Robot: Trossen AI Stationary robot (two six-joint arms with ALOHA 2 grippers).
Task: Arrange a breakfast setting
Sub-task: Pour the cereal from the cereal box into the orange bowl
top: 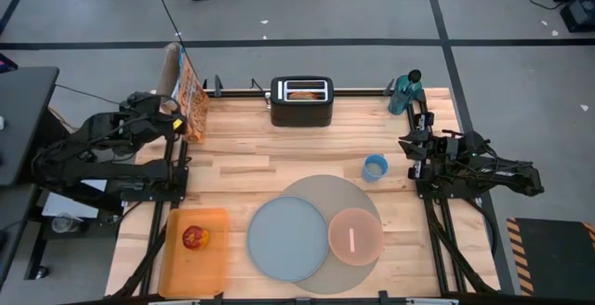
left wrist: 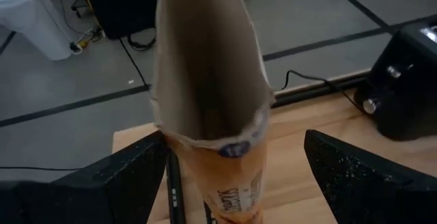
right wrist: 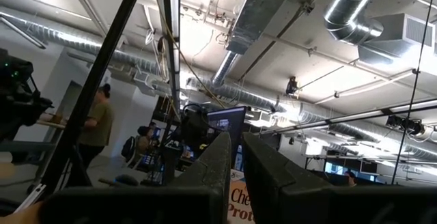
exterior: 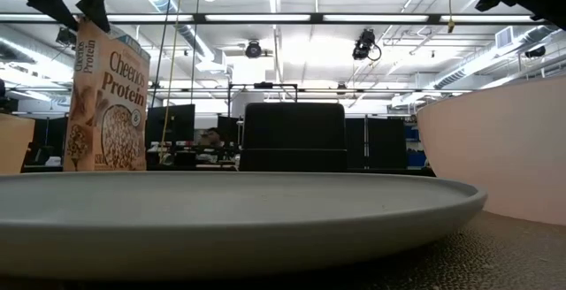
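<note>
On the round placemat [top: 349, 193] near the table's front edge sit the grey plate [top: 288, 238] and the pink bowl [top: 355, 236], touching side by side. An apple [top: 194, 238] rests on the orange board [top: 216, 266] to the left; a bagel half [top: 301, 92] sits in the toaster [top: 301, 102] at the back. At the far left corner, the left gripper [left wrist: 235, 162] stands spread wide around the open cereal box [top: 191, 96], not clamped. Closing off-centre could crush the thin cardboard or tip the tall box. The right gripper [right wrist: 234, 162] waits raised at the right edge, fingers nearly together, holding nothing.
</note>
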